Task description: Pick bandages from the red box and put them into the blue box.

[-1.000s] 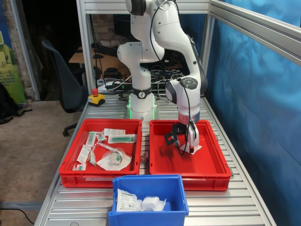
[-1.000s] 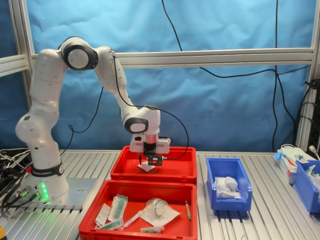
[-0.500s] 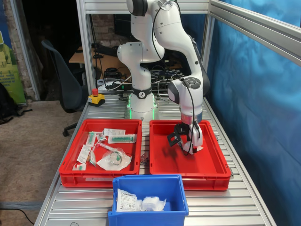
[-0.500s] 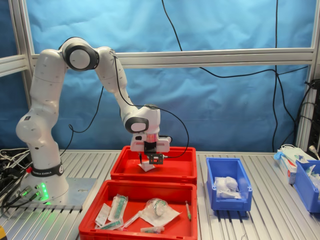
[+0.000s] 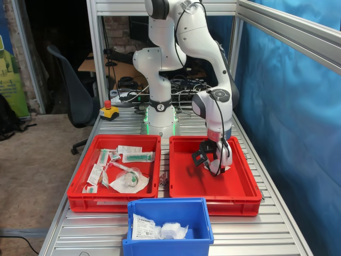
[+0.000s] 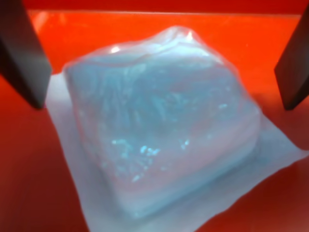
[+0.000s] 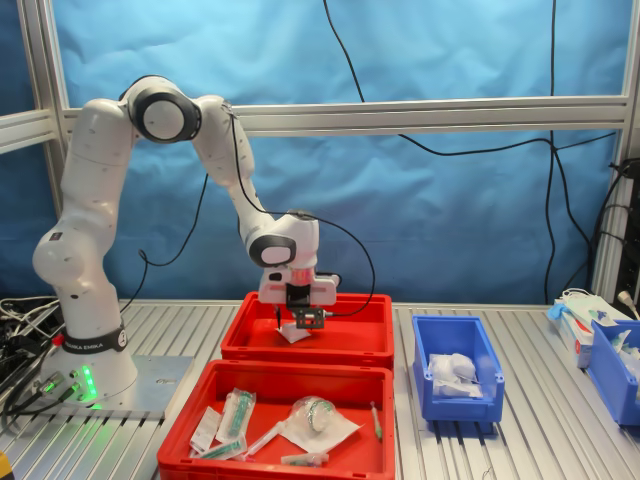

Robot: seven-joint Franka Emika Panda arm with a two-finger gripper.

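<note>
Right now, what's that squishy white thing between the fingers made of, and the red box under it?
The bandage looks like soft white gauze sealed in thin clear plastic: the wrap crinkles and glints. The red box seems hard, smooth plastic, with a faint shine.

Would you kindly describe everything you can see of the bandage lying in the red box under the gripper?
The bandage is a soft white square pad sealed in shiny, crinkly clear wrap whose flat edges spread out around it. It lies on the bare smooth floor of the red box, the only thing in that box. The gripper hangs just over it, open, with a dark finger on either side of the pad. In the wrist view neither finger appears to touch it.
</note>
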